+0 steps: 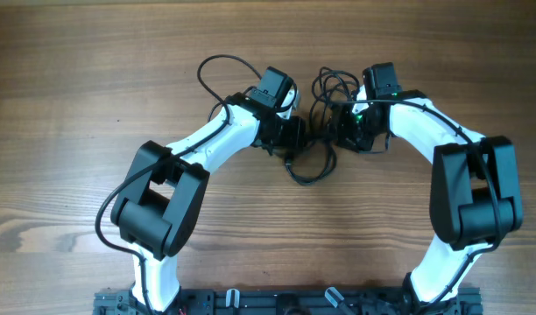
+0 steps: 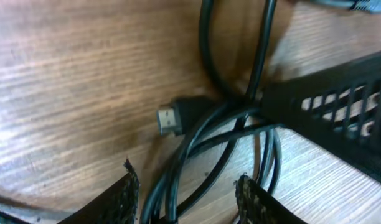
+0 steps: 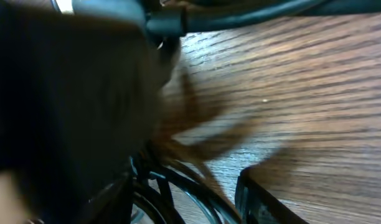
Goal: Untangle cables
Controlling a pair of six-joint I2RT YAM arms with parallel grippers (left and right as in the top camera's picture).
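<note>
The cables (image 1: 320, 96) are thin black cords bunched at the table's middle, with loops toward the back and a loop (image 1: 308, 171) toward the front. My left gripper (image 1: 301, 140) and right gripper (image 1: 340, 131) meet at the bunch from either side. In the left wrist view the left gripper (image 2: 187, 202) stands open, with several cords (image 2: 178, 168) running between its fingers, and a flat metal-tipped plug (image 2: 173, 118) lies just ahead. The right wrist view is blurred. There the right gripper (image 3: 184, 202) has its fingers apart around dark cords (image 3: 178, 193).
The table (image 1: 75, 105) is bare wood. A thicker black wire (image 1: 217, 68) fixed to the left arm loops out at the back left. The right gripper's finger (image 2: 340, 106) crosses the left wrist view. Both arm bases stand at the front edge.
</note>
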